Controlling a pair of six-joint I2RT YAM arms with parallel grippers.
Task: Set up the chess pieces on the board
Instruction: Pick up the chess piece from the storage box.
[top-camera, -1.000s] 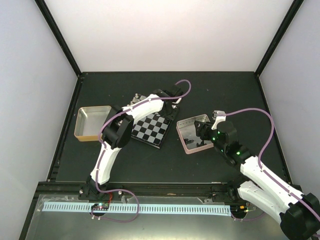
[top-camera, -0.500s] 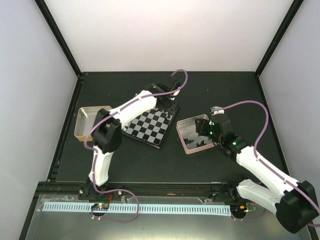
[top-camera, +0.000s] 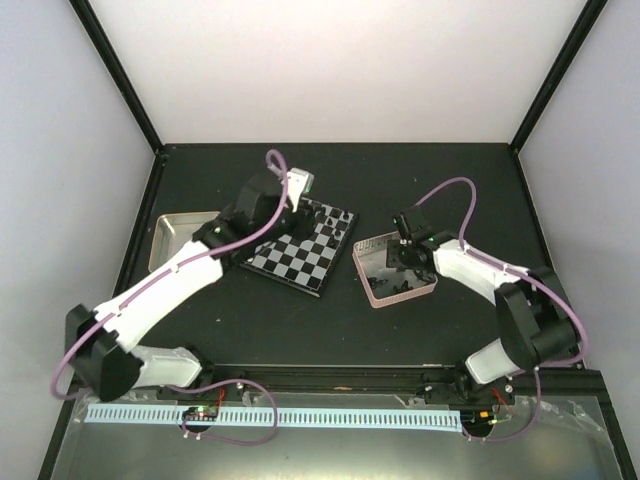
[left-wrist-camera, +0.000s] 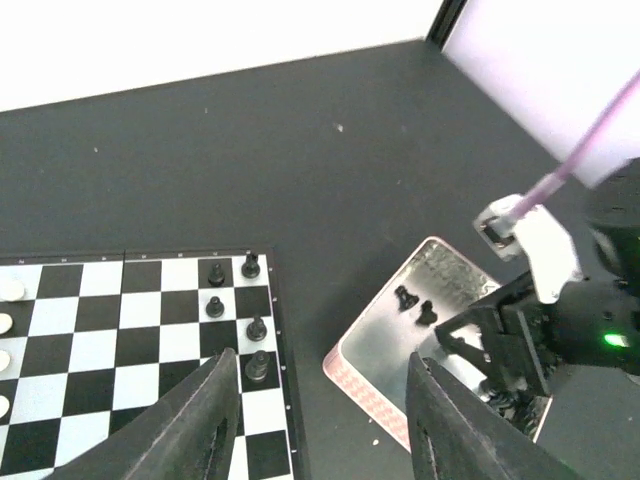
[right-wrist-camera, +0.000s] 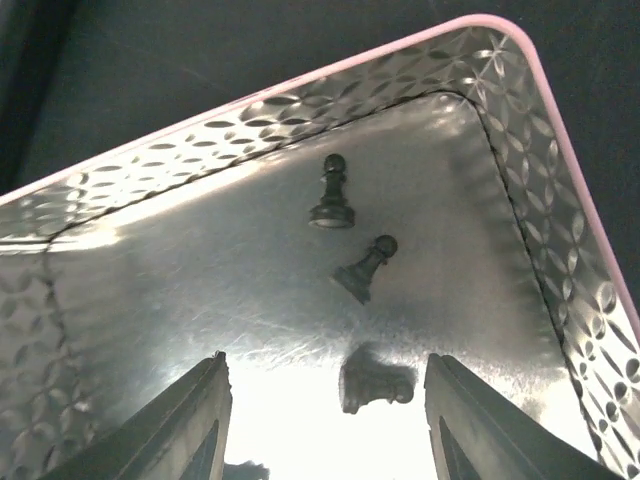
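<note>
The board (top-camera: 300, 262) lies mid-table, and it also shows in the left wrist view (left-wrist-camera: 130, 350). Several black chess pieces (left-wrist-camera: 257, 327) stand in its corner by the rim; white pieces (left-wrist-camera: 10, 290) show at the left edge. My left gripper (top-camera: 300, 200) (left-wrist-camera: 320, 360) is open and empty, hovering above the board's far edge. My right gripper (top-camera: 405, 247) (right-wrist-camera: 327, 362) is open, low inside the pinkish-rimmed tin (top-camera: 372, 297) (right-wrist-camera: 560, 170). A black piece (right-wrist-camera: 375, 382) lies on its side between the right fingers. A pawn (right-wrist-camera: 332, 195) lies on its side and another (right-wrist-camera: 365, 265) lies tilted farther in.
A gold-rimmed tin (top-camera: 170, 235) sits left of the board, partly under my left arm. The pinkish-rimmed tin (left-wrist-camera: 365, 385) lies close to the board's right rim. Black frame posts and white walls enclose the table.
My left arm has swung back and left, its wrist rising from the board's far right corner to its far left. My right gripper has stayed over the pink tin, going lower into it.
</note>
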